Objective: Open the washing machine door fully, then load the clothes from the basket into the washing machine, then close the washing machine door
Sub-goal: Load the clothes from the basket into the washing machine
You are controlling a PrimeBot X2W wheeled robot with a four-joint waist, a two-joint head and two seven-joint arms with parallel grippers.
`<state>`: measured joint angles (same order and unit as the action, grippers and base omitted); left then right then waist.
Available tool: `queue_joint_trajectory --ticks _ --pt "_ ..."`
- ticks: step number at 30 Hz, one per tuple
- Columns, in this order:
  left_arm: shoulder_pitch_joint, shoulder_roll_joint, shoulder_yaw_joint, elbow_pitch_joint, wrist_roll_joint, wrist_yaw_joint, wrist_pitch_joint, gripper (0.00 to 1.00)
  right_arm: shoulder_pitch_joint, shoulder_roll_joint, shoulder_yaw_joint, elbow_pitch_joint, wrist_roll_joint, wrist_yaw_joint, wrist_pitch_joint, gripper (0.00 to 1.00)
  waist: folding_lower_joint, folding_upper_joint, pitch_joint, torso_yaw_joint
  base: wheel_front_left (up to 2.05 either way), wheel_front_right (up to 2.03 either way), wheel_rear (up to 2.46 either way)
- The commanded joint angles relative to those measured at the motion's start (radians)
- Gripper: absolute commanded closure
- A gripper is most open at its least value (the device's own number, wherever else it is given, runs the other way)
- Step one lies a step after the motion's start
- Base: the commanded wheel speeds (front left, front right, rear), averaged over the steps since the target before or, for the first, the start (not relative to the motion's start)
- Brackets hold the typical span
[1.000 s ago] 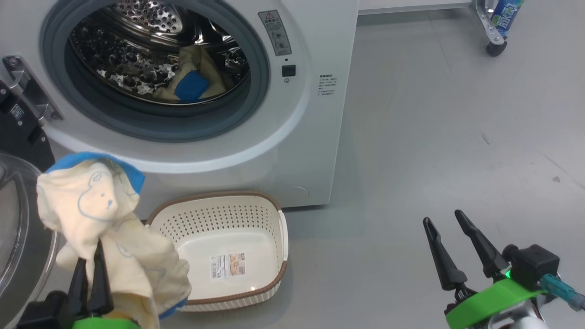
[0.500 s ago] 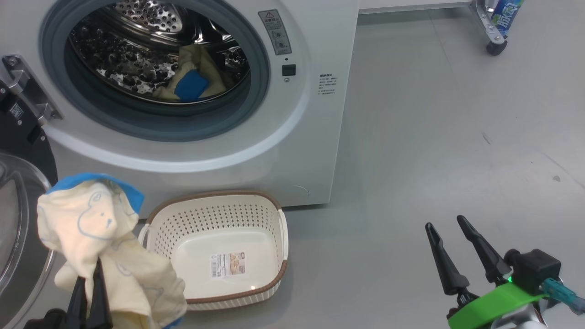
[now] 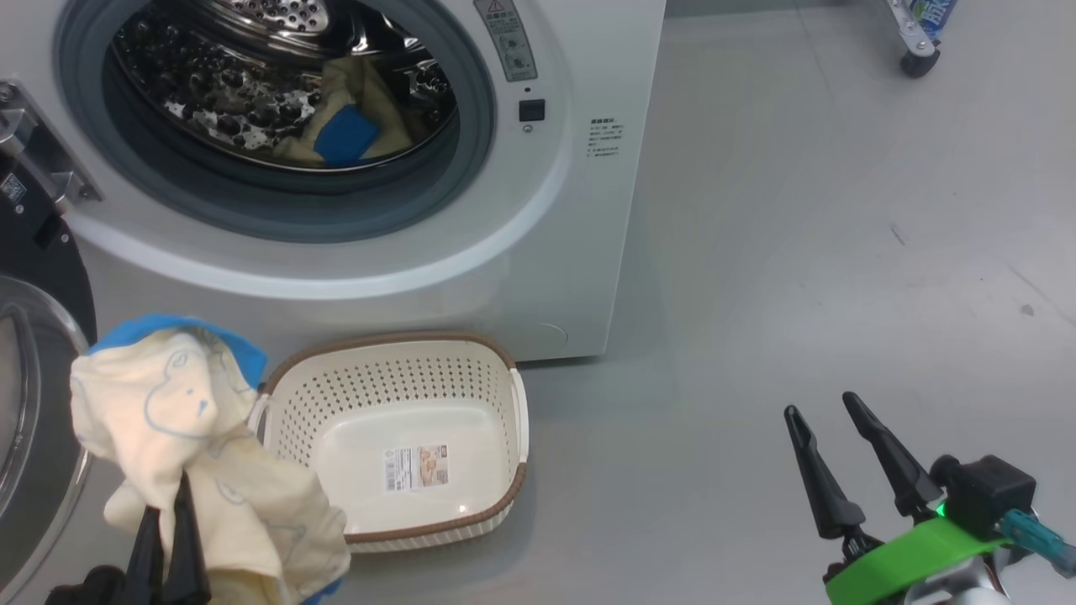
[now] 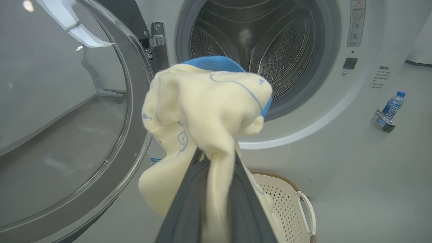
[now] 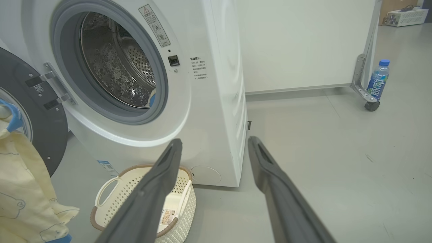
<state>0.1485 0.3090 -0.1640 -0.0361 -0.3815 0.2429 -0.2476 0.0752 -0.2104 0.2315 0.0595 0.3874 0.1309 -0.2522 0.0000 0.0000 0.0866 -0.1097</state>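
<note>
Since the whole head view has slid a touch from half a second back, that's the camera moving, not the stuff. Left claw (image 3: 166, 497) stays clenched on a cream-yellow garment (image 3: 168, 403), up off the floor just left of the basket (image 3: 395, 386) at the washing machine's (image 3: 580, 252) foot. The claw's base is cut off and its fingers are half buried in cloth. The washing machine door (image 4: 67, 101) hangs wide open. Another garment (image 3: 345, 126) lies in the drum. Right claw (image 3: 820, 403) hovers, fingers spread, pointing forward.
</note>
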Motion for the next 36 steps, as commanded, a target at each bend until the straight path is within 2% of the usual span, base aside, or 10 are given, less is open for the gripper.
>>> queue_joint_trajectory --ticks 1,20,36 --pt "-0.055 0.010 0.044 -0.039 0.006 0.031 -0.014 1.00 -0.035 -0.015 0.008 -0.036 0.004 0.000 -0.010 0.00 0.0000 0.0000 0.015 0.002 0.00 0.00 0.00" --pt "-0.293 0.011 0.019 0.019 0.009 -0.020 -0.011 1.00 -0.119 -0.002 0.000 -0.062 0.006 0.000 -0.010 0.00 0.0000 0.0000 0.222 -0.006 0.00 0.00 0.00" --pt "-0.741 0.059 -0.015 0.215 0.023 -0.116 0.041 1.00 -0.215 0.012 0.032 -0.067 0.006 0.000 -0.010 0.00 0.0000 0.0000 0.392 -0.066 0.00 0.00 0.00"
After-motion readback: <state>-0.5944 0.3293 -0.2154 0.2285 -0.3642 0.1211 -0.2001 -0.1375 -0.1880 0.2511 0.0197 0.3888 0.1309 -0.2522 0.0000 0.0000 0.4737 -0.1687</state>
